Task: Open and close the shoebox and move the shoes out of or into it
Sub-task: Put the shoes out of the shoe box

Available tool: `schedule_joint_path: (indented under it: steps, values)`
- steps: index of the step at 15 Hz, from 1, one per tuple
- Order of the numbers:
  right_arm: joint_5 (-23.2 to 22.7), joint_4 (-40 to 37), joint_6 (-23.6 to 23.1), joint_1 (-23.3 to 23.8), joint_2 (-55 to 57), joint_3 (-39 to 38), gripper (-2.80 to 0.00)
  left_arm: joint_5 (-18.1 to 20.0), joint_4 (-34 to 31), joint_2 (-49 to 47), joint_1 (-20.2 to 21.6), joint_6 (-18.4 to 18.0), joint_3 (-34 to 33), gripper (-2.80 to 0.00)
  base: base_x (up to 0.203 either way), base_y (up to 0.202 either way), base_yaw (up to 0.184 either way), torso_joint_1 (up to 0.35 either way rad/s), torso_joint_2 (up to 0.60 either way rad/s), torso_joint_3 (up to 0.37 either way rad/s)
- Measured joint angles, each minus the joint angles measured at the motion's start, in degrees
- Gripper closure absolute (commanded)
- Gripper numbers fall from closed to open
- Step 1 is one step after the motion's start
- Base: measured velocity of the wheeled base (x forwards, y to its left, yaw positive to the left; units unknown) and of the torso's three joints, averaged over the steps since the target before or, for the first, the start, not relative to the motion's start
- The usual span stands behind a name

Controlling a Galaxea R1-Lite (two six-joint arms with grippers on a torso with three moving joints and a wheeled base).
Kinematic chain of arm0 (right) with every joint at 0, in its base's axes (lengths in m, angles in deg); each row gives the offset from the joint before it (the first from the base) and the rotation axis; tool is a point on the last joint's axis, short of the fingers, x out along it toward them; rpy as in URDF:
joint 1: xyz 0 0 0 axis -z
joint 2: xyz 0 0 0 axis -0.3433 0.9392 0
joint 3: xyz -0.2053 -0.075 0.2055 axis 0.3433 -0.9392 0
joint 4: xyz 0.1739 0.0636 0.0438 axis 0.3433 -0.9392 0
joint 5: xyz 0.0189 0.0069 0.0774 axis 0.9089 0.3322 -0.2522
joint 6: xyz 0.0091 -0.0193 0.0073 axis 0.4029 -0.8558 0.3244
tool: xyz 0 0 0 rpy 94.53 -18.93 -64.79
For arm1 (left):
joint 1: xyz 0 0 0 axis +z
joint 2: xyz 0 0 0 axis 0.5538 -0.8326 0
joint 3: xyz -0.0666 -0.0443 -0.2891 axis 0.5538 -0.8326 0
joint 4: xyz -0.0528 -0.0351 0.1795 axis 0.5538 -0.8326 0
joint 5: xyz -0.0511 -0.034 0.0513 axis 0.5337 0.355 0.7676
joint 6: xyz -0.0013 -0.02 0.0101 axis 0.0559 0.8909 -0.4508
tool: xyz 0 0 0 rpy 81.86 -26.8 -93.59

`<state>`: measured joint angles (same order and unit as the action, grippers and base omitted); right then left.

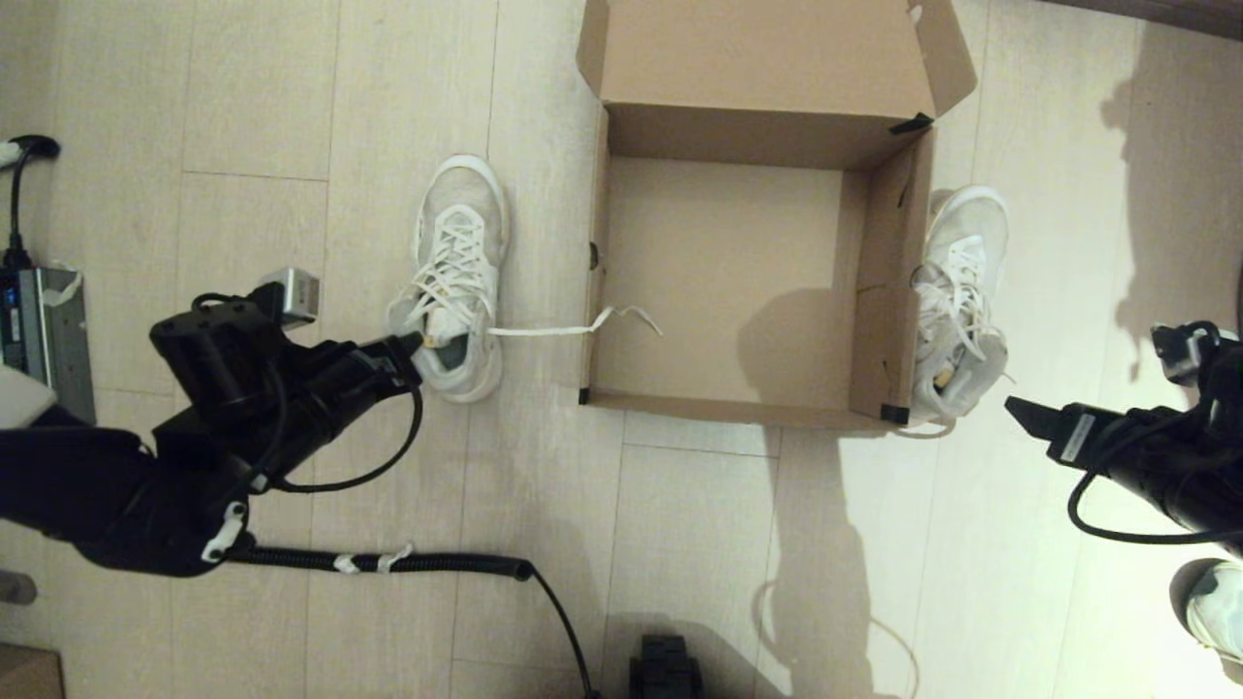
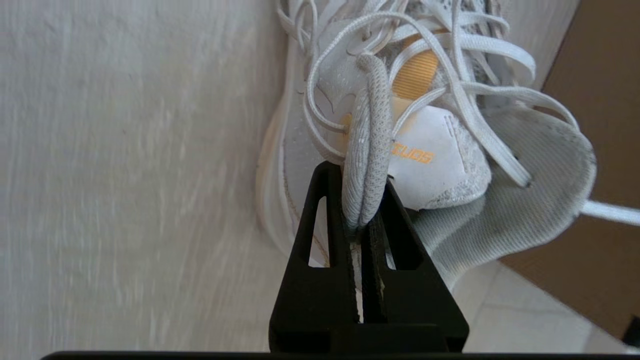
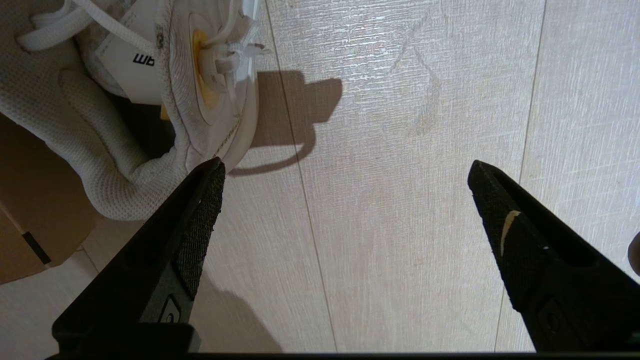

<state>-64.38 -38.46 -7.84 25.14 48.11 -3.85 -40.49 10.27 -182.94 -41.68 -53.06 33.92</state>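
Head view shows the shoebox (image 1: 723, 282) open on the floor (image 1: 291, 116), lid flap folded back, with one of the shoes on each side of it. Left tool (image 1: 413, 345) is pressed together on the collar of the left shoe (image 1: 456, 277), just beside the box's left wall. Right tool (image 3: 345, 210) hangs spread above bare floor near the heel of the right shoe (image 1: 957, 301), not touching it.

Pale wood-plank floor (image 1: 291, 97) lay under everything. At its left edge sat a grey metal device (image 1: 44, 335) with a black cable (image 1: 17, 194) plugged into it. A brown cardboard corner (image 1: 29, 672) showed at lower left, a dark strip (image 1: 1165, 15) at upper right
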Motion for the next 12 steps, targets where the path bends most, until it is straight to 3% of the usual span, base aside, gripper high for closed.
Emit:
schedule_joint_path:
  steps: [6, 11, 12]
  values:
    - [-0.13, 0.00, -0.55, -1.31, 1.03, 0.83, -2.80, -4.66, -0.52, -0.75, -5.90, 0.28, 3.52, 0.00, 0.000, 0.000, 0.000, 0.000, 0.00, 0.000]
    - [-0.02, 0.00, -0.55, -2.41, 1.38, 0.91, -2.80, -4.96, -2.29, -1.24, -8.06, 0.28, 5.13, 0.00, 0.000, 0.000, 0.000, 0.000, 0.00, 0.000]
    - [-0.02, 0.00, -0.55, -2.52, 1.38, 0.91, -2.80, -5.00, -2.83, -1.22, -8.34, 0.26, 5.49, -2.80, 0.000, 0.000, 0.000, 0.000, 0.00, 0.000]
